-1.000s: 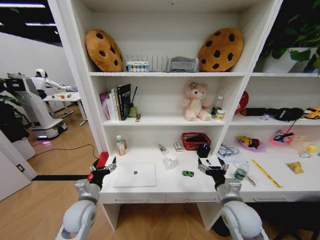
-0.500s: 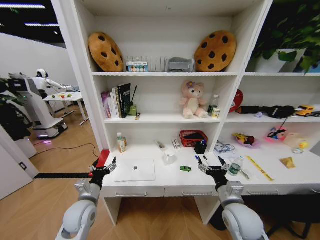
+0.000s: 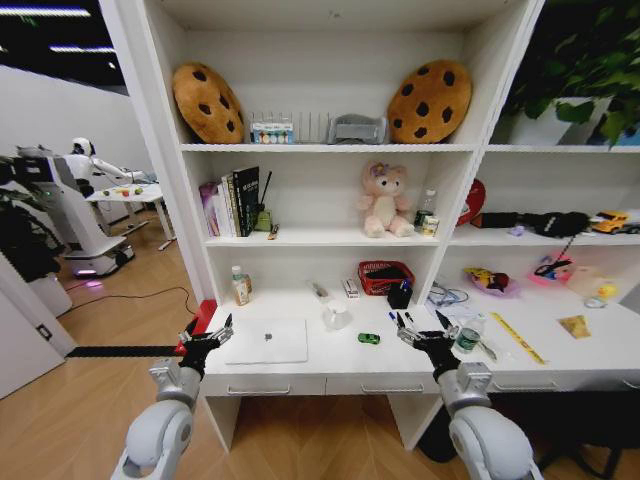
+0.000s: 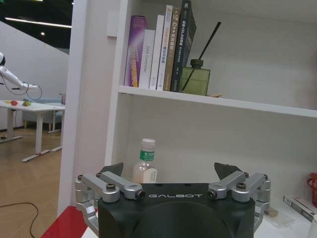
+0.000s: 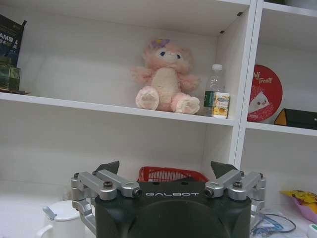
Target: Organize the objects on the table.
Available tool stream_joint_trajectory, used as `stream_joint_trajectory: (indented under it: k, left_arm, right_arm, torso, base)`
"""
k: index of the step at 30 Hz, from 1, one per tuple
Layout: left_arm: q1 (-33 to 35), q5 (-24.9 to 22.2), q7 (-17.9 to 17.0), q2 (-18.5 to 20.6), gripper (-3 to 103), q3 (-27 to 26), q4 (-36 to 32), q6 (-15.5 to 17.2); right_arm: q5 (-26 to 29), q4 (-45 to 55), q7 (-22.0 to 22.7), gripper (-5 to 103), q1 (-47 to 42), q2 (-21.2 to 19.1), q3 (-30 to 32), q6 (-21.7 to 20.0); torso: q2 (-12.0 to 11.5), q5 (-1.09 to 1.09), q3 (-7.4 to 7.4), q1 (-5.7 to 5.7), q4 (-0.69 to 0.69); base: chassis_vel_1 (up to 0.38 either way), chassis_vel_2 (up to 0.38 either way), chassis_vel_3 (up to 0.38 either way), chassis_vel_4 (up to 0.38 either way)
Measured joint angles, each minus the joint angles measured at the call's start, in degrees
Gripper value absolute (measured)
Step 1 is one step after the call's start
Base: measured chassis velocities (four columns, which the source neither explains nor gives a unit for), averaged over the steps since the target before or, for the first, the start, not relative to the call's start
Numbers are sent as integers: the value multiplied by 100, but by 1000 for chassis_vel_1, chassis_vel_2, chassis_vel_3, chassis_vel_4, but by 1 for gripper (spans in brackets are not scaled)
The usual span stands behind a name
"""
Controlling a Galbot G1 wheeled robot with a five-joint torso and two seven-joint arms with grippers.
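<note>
Holding both arms low at the counter (image 3: 300, 375) edge, your left end effector (image 3: 207, 336) and right end effector (image 3: 424, 330) are spread and empty. Your view has pulled back slightly; nothing's grasped yet. Laptop (image 3: 268, 341) lies beside the left, green toy car (image 3: 369, 338) between them.

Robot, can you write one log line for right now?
left claw: open, by laptop | right claw: open, near toy car | holding: nothing

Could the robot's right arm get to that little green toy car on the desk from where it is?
Probably yes. The right gripper hangs open at the desk's front edge, and the green toy car sits well below it and to its left on bare table, with nothing between them.
</note>
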Motion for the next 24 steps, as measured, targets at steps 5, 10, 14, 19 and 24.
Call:
stream_joint_trajectory:
  k: [5, 10, 14, 19, 24]
  left_arm:
    - [0, 0, 0, 0, 100, 0, 0, 0]
    - [0, 0, 0, 0, 100, 0, 0, 0]
    - [0, 0, 0, 0, 100, 0, 0, 0]
    - [0, 0, 0, 0, 100, -1, 0, 0]
    - [0, 0, 0, 0, 100, 0, 0, 0]
  right_arm:
    - [0, -23, -4, 100, 12, 5, -10, -1]
    - [5, -41, -8, 100, 8, 4, -7, -3]
    - [19, -34, -8, 100, -13, 2, 11, -14]
    - [13, -12, -5, 100, -32, 22, 11, -20]
    - [-7, 22, 0, 100, -46, 46, -1, -23]
  torso:
    - [0, 0, 0, 0, -1]
    - [0, -1, 0, 0, 1]
    - [0, -2, 0, -1, 0]
    - [0, -2, 0, -2, 1]
    - [0, -1, 0, -1, 0]
  base:
    - [-63, -59, 72, 59]
    - [-15, -26, 37, 24]
    - [-4, -6, 4, 13]
    - [-52, -52, 67, 59]
    - [-92, -86, 76, 74]
